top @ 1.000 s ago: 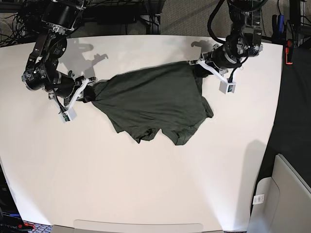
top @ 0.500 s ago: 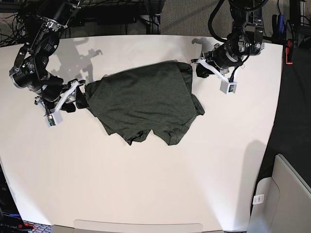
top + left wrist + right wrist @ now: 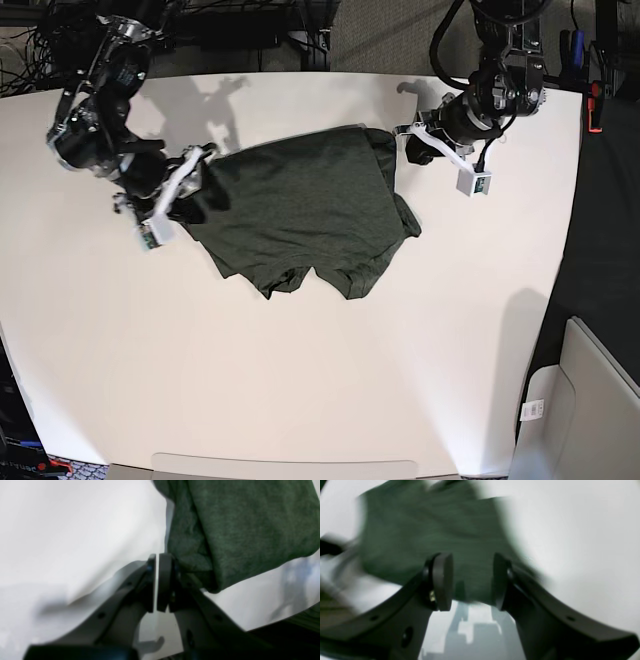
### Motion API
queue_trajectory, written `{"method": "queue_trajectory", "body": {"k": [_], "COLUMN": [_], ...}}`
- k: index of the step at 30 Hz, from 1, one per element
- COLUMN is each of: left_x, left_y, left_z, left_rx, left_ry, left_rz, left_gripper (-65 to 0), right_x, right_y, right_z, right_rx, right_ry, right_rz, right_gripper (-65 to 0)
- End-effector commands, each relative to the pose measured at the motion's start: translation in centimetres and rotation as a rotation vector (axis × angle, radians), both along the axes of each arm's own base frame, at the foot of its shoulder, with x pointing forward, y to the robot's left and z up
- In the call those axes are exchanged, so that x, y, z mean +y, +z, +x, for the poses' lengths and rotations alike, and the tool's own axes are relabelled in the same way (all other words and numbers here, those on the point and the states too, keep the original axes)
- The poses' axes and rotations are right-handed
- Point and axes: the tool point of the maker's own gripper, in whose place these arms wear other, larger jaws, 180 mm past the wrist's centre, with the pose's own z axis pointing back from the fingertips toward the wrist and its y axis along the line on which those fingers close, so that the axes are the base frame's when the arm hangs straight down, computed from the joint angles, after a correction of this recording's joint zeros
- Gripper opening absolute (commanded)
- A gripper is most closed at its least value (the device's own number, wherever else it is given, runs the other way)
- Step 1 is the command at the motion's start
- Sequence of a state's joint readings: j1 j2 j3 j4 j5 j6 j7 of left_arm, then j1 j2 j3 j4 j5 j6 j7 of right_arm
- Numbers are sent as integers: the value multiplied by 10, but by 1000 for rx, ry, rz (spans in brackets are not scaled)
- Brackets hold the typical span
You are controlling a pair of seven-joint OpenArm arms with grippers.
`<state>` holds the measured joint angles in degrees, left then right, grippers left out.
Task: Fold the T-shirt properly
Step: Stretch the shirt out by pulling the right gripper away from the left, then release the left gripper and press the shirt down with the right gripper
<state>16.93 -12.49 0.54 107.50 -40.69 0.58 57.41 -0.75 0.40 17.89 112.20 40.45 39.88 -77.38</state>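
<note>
The T-shirt (image 3: 300, 210) is being seen as a dark green bunch lying on the white table (image 3: 300, 380), in the far half of it, between the two arms. The cloth is being shown crumpled and partly doubled over, with a bulge of folds at the edge nearest the left arm and two lobes of fabric at the near edge.

The left gripper (image 3: 157, 582) is being kept shut, its two pads almost meeting with only a thin slit between them. No cloth is being seen between the pads; a fold of the T-shirt (image 3: 225, 530) is lying below the outer pad, not touching it.

The right gripper (image 3: 470, 580) is being held about half open above the other edge of the T-shirt (image 3: 432, 530). The cloth is being seen through the gap between the jaws, but this view is blurred, and it cannot be told whether the pads are touching the fabric.
</note>
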Motion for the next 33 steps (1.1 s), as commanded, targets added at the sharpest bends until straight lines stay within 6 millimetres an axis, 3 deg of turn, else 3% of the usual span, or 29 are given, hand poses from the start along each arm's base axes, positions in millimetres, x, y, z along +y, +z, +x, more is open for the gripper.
{"method": "queue_trajectory", "body": {"k": [1, 9, 14, 17, 24, 33], "left_x": [12, 75, 106, 117, 117, 117], "left_y": [9, 20, 27, 29, 29, 29], "left_z": [7, 13, 12, 10, 10, 10], "left_rx": [-38, -69, -84, -88, -88, -88], "left_ry": [27, 200, 285, 316, 316, 316], "left_rz": [16, 70, 99, 108, 108, 108], "left_gripper": [-644, -644, -644, -644, -644, -644], "right_x": [15, 117, 150, 156, 155, 112], "right_y": [10, -6, -29, -45, -66, -69], "right_z": [5, -13, -16, -11, 9, 45], "right_rx": [-41, -15, 40, 94, 145, 66], "right_ry": [35, 287, 410, 442, 457, 360], "right_rz": [4, -107, -161, -174, -225, -476], "right_gripper": [-385, -398, -520, -560, -560, -560]}}
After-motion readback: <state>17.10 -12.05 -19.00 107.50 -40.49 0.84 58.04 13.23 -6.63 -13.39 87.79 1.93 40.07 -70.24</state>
